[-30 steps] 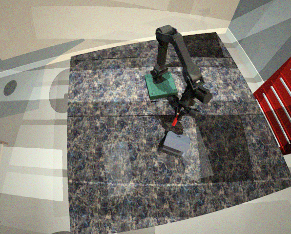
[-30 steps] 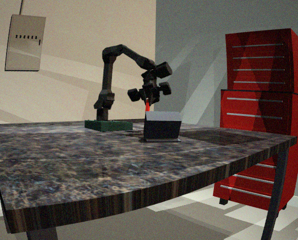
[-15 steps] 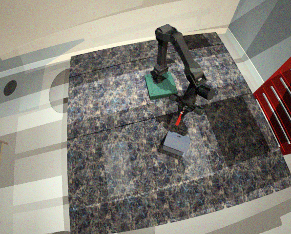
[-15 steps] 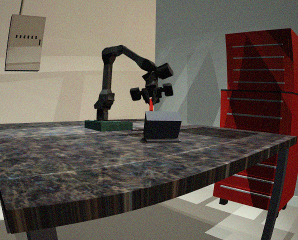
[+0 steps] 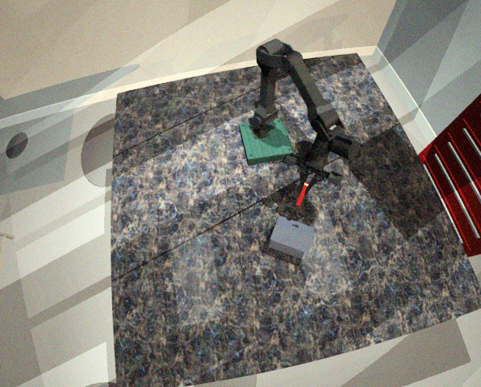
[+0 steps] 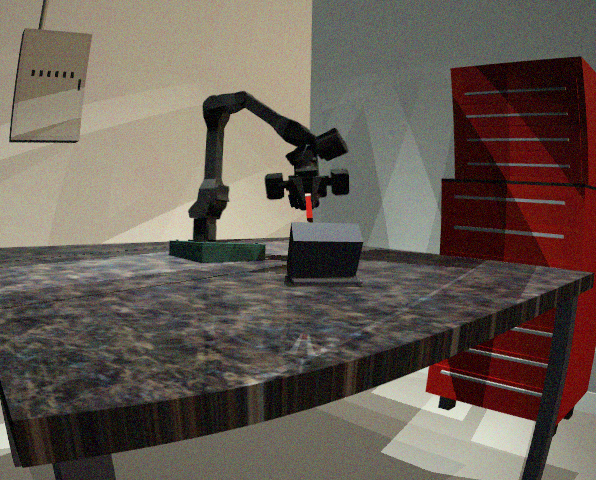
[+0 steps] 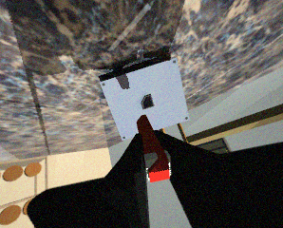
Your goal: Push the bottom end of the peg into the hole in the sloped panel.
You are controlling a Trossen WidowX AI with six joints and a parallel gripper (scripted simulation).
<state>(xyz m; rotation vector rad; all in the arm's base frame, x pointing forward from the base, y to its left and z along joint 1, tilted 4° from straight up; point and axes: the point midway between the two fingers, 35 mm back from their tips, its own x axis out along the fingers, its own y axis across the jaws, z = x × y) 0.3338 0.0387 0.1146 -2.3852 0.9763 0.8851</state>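
My gripper is shut on the red peg. The peg hangs in the air, its free end pointing at the grey sloped panel. The panel has one small dark square hole in its face; in the top view it shows as a dark mark. In the wrist view the peg's tip lies just below the hole, a short way off the face. The peg does not touch the panel.
The arm stands on a green base plate on the dark marbled table. A red drawer cabinet stands to the right beyond the table edge. A shadow falls on the panel's upper left.
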